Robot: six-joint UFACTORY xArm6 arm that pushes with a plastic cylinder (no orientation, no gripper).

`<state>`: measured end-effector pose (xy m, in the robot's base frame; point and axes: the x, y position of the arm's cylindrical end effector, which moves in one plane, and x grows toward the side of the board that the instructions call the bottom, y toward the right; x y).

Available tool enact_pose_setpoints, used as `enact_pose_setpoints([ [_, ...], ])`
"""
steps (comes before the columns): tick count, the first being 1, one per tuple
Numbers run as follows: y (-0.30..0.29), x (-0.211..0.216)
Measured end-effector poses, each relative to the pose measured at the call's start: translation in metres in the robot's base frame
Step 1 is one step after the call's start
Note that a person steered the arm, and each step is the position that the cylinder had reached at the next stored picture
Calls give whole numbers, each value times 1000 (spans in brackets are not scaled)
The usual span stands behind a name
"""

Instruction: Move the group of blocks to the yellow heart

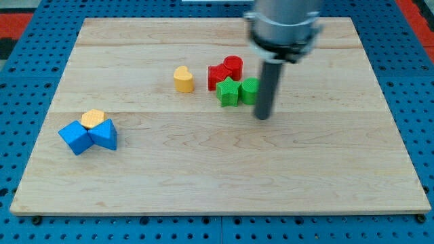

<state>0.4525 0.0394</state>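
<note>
The yellow heart [182,79] lies on the wooden board [217,176], left of centre near the view's top. Just right of it is a tight group: a red star [218,73], a red rounded block [233,66], a green star [229,91] and a green block [249,90] partly hidden by the rod. A gap separates the heart from the group. My tip [262,116] rests on the board at the group's lower right, right beside the green block.
At the view's left, a yellow hexagon-like block [93,118] sits against two blue blocks [75,137] [104,133]. The arm's grey body [283,24] hangs over the board's top edge. A blue pegboard [27,81] surrounds the board.
</note>
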Motion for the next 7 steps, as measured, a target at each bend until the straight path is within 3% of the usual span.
enact_pose_setpoints([
  [1,-77,-14],
  [2,-72,4],
  [3,-30,31],
  [5,162,17],
  [6,156,12],
  [7,130,-20],
])
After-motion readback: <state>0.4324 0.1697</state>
